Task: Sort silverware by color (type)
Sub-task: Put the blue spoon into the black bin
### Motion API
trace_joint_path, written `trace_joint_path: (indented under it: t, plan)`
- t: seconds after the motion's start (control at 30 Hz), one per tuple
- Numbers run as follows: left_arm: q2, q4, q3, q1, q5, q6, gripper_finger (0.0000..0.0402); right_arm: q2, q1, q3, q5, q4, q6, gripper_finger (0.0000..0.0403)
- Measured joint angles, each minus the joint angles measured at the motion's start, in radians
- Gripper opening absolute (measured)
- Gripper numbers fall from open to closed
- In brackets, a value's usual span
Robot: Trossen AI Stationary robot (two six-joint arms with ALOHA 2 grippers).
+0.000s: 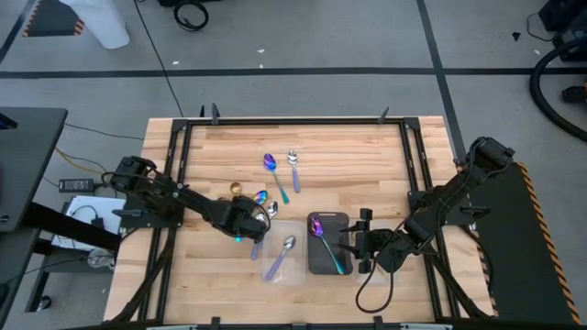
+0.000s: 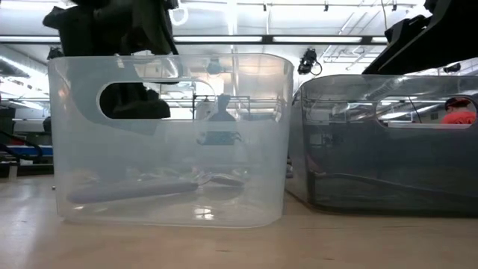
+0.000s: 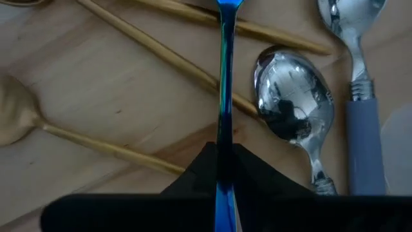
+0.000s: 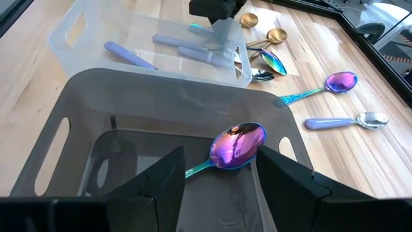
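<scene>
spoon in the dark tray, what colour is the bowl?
Iridescent purple-blue bowl of the spoon in the dark tray; clearest in right wrist view.

The wooden counter (image 1: 367, 156) carried a clear tray (image 1: 280, 261), a dark tray (image 1: 328, 246) beside it, and loose spoons (image 1: 275, 174) mid-frame.

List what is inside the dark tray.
The dark tray holds one iridescent spoon, bowl lying below the rim. The handle's far end is hidden behind the right tool.
</scene>
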Motion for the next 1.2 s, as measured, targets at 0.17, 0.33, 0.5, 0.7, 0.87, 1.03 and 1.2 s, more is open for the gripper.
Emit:
trace_joint_path:
  t: [0.17, 0.33, 0.5, 0.7, 0.87, 1.03, 1.2]
  plan:
    - [0.000, -0.067, 0.053, -0.001, 0.018, 0.029, 0.0039, 0.000, 0.000, 0.000, -0.001, 0.000, 0.000, 0.0199]
    - [-0.001, -0.084, 0.079, 0.000, 0.005, 0.037, 0.0037, 0.000, 0.003, 0.000, -0.002, 0.000, 0.003, 0.0199]
    - [-0.002, -0.105, 0.111, -0.001, 0.001, 0.055, 0.0037, 0.000, 0.003, 0.000, -0.003, 0.000, 0.004, 0.0199]
    - [-0.004, -0.207, 0.189, 0.000, -0.006, 0.069, 0.0037, 0.000, 0.003, 0.000, -0.011, 0.000, 0.006, 0.0199]
    - [-0.005, -0.282, 0.259, 0.000, -0.019, 0.085, 0.0037, 0.000, 0.003, 0.000, -0.012, 0.000, 0.006, 0.0199]
    - [-0.005, -0.338, 0.320, 0.000, -0.037, 0.105, 0.0037, 0.000, 0.003, 0.000, -0.012, 0.000, 0.006, 0.0199]
    - [-0.005, -0.399, 0.379, 0.001, -0.057, 0.114, 0.0037, 0.000, 0.003, 0.000, -0.012, 0.000, 0.004, 0.0199]
